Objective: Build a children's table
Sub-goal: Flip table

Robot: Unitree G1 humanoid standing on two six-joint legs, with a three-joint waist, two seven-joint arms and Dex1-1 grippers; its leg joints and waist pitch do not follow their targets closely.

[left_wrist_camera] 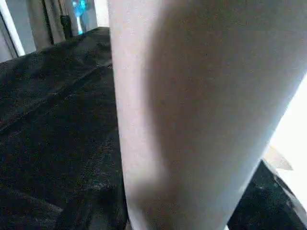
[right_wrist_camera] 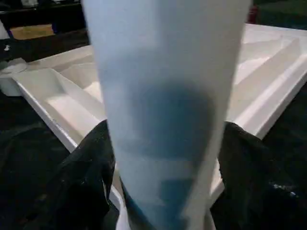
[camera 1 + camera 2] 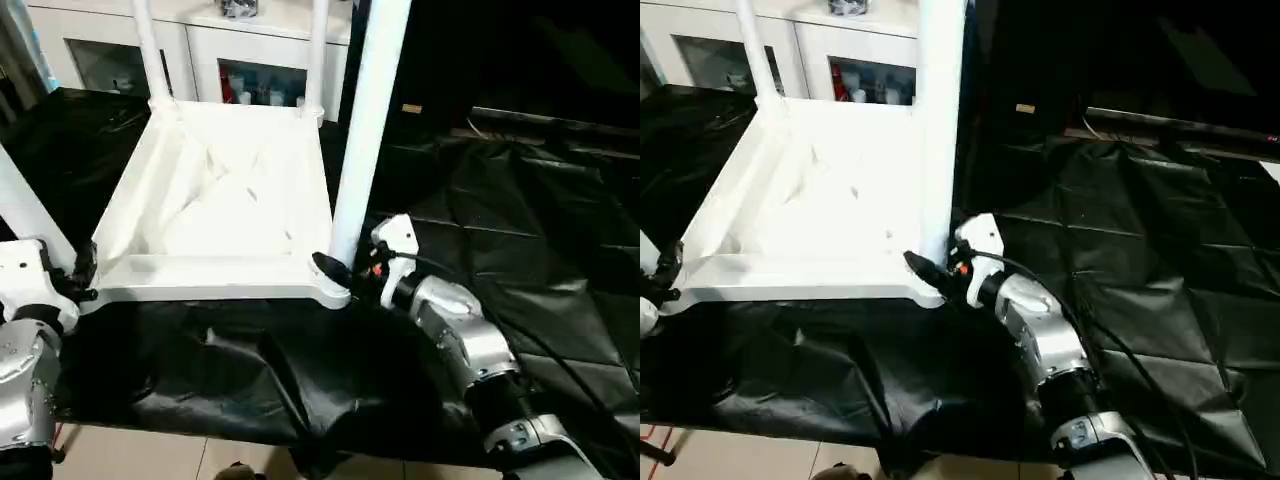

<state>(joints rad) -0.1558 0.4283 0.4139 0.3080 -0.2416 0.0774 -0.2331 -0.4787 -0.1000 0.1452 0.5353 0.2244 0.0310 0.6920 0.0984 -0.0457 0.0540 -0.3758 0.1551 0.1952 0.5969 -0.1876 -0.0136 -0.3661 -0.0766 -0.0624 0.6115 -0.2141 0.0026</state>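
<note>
On a black sheet (image 3: 520,250) over the work surface, the table top (image 3: 230,200) lies upside down, ribbed underside up, with a white cabinet (image 3: 250,60) with glass doors behind it. Four white legs stand upright at its corner sockets: two thin-looking ones at the far corners (image 3: 150,55) (image 3: 317,55), one at the near right corner (image 3: 365,130), and one at the near left corner (image 3: 25,210), which leans slightly towards the picture's left edge. The right gripper (image 3: 335,268) sits at the foot of the near right leg, just above its socket; in the right wrist view its two black fingers (image 2: 88,177) flank the tube on either side, close against it, so it grasps this leg. The silver right forearm (image 3: 470,345) runs back from there towards the lower right. The left gripper (image 3: 82,272) is at the near left corner, beside the foot of the near left leg; the left wrist view has that tube (image 1: 192,110) right up close, with a dark finger (image 1: 91,213) low at one side of it. Whether the left fingers actually pinch the leg or merely stand around it, I cannot tell.
</note>
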